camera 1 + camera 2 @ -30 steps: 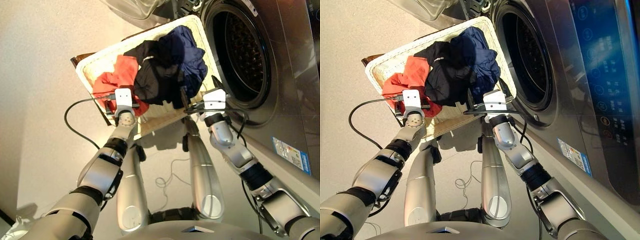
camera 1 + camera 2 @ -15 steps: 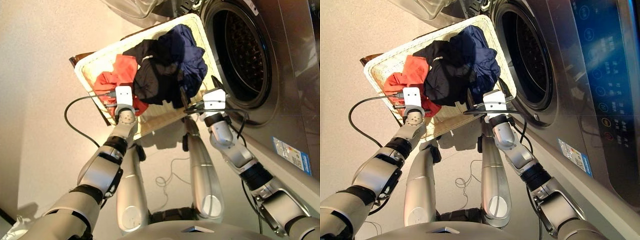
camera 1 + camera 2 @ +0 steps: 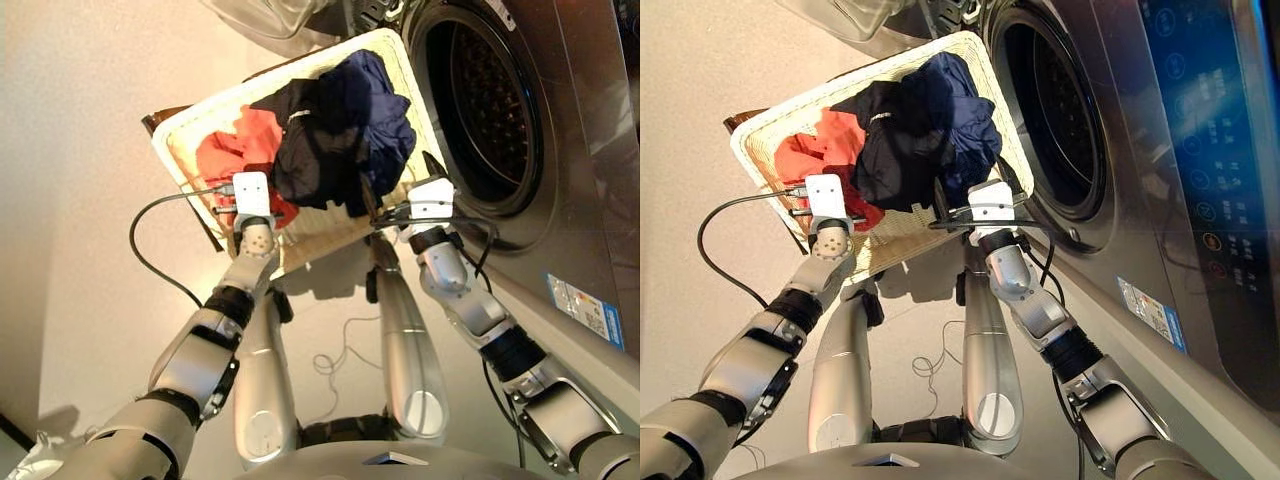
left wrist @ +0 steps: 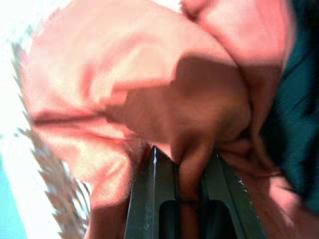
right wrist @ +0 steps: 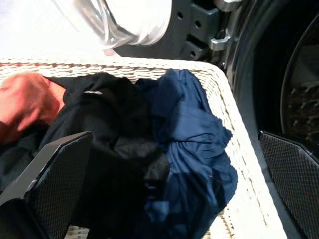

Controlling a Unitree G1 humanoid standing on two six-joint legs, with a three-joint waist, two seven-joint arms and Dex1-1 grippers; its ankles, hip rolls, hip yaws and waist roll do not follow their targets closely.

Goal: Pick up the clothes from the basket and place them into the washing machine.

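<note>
Coral garment (image 4: 149,94) still in the basket, left tool (image 4: 185,172) pinching it

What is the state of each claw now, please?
Left claw: closed on a fold of the coral garment.
Right claw: open, holding nothing, above the basket.

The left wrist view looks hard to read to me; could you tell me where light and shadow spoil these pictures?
Left wrist view: the basket edge is washed out white and the left hand shadows the coral garment. Right eye view: blue glare covers the washing machine panel.
</note>
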